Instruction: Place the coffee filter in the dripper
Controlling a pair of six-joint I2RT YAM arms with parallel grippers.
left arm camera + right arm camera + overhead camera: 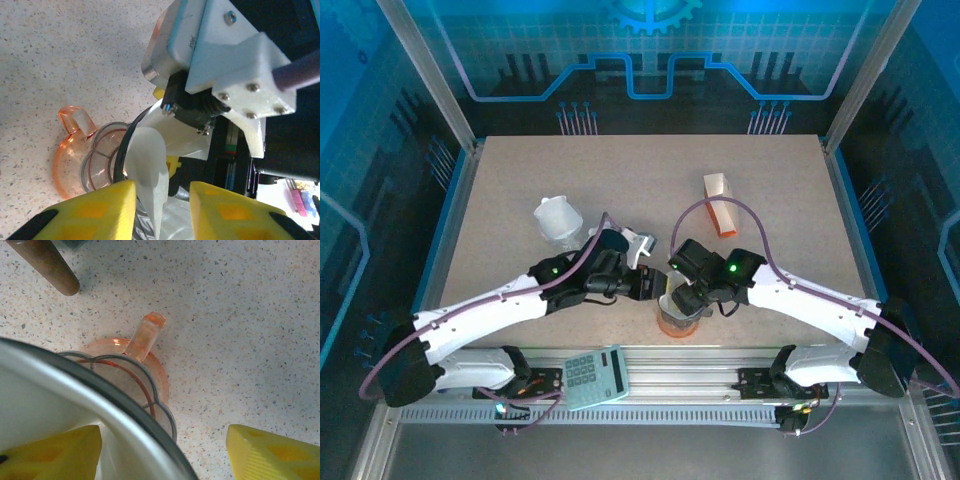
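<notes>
Two arms meet over the near middle of the speckled surface (pixel 650 170). The orange, translucent dripper (pixel 678 322) stands upright there, directly beneath both wrists, its handle lying level with the surface. A grey wire frame with scalloped loops rings its bowl.

The left hand (pixel 162 192) has its yellow fingers drawn fairly narrow. The white paper coffee filter (pixel 150 160) stands between them, tip pointing up in the left wrist view, just above and beside the dripper's rim. The paper lies against one finger and a dark gap shows beside the other, so it cannot be told whether the filter is pinched.

The right hand (pixel 162 452) stands wide, with a dark-rimmed white curve and some bare surface between its yellow fingers. The dripper sits below and ahead of it, with the white curve close against one finger. What that curve is cannot be told.

Elsewhere, a white cup-shaped object (pixel 558 222) rests far left of the hands. An orange-and-white box (pixel 720 203) lies beyond the hands, a little to the right. A pale green calculator (pixel 595 378) sits on the rail at the near edge, beside the left arm's base.
</notes>
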